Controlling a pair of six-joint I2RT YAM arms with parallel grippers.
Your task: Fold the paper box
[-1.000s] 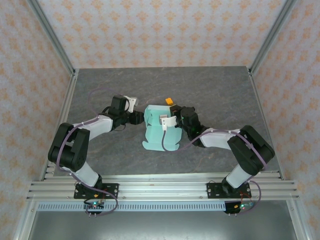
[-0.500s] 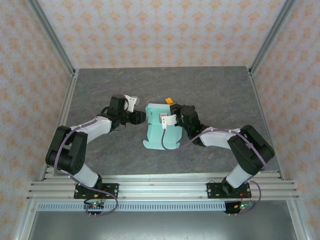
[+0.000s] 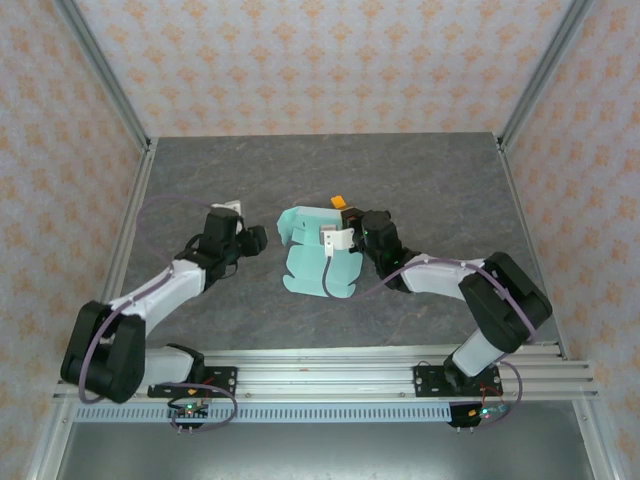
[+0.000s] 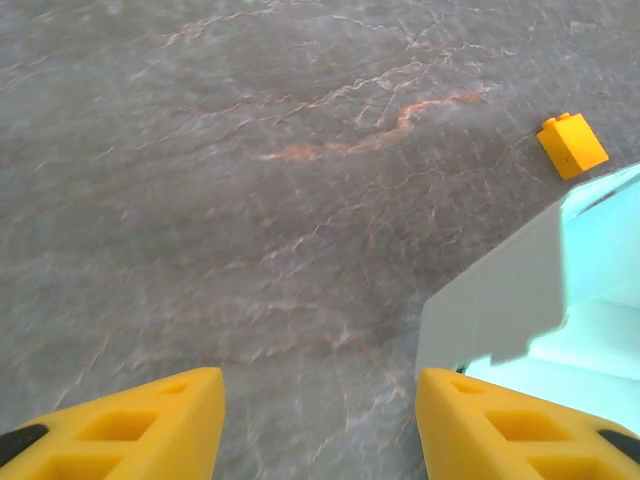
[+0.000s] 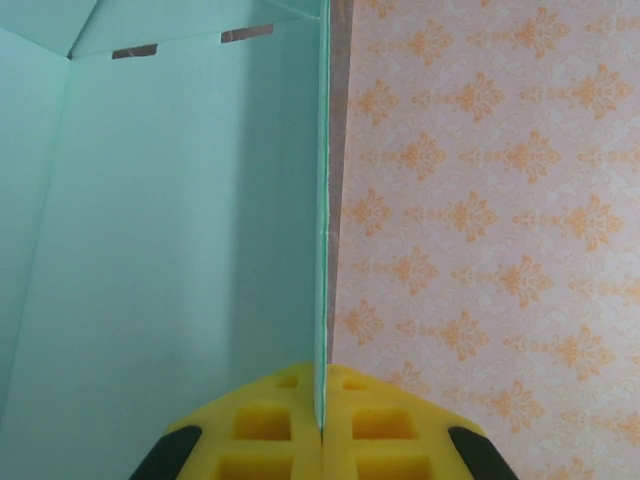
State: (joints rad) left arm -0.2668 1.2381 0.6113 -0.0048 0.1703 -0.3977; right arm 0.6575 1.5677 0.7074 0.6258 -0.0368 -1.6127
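Paper box (image 3: 315,265): set midway on the tabletop (image 3: 430,180), partly raised, long axis running near to far.
Right gripper (image 5: 322,425): clamped on the box's upright side wall.
Left gripper (image 4: 318,400): spread, empty; the box is found just to its right.
Next fold: the left arm is judged free for it.

No legible text anywhere.

One pale green paper box (image 3: 312,268) is sitting at the centre of the top view. One small orange block (image 3: 340,203) is lying just above it in the frame. Two arms are reaching in from the bottom edge, the left arm (image 3: 165,285) and the right arm (image 3: 440,272). Each is carrying one claw, the left claw (image 3: 256,240) and the right claw (image 3: 340,238), making two. One grey bench (image 3: 440,180) is carrying everything.
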